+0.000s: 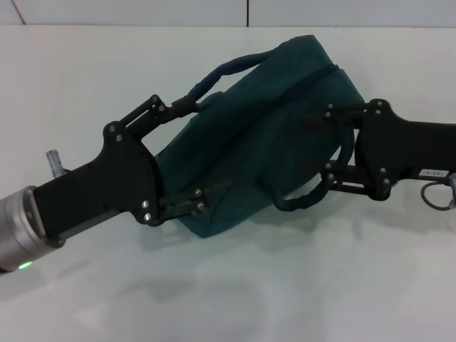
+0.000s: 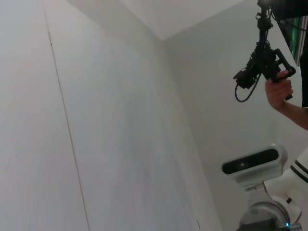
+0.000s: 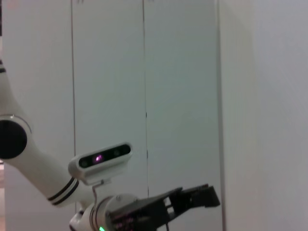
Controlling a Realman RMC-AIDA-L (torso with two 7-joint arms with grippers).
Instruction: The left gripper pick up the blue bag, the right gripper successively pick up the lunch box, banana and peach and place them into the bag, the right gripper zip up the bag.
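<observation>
A dark blue-green bag [image 1: 263, 135] lies bulging on the white table [image 1: 85, 78] in the head view, with one handle [image 1: 221, 71] arching over its top and another handle loop [image 1: 313, 196] hanging at its near side. My left gripper [image 1: 214, 146] is open, its fingers spread wide astride the bag's left end. My right gripper [image 1: 328, 141] is open, its fingers spread at the bag's right end, the lower one by the near handle loop. The lunch box, banana and peach are out of view. The wrist views show neither the bag nor their own fingers.
The wrist views point at white walls. The right wrist view shows my left wrist camera [image 3: 98, 161] and the left arm's gripper [image 3: 192, 199]. The left wrist view shows my right wrist camera [image 2: 250, 163] and a person's hand holding a black device [image 2: 269, 72].
</observation>
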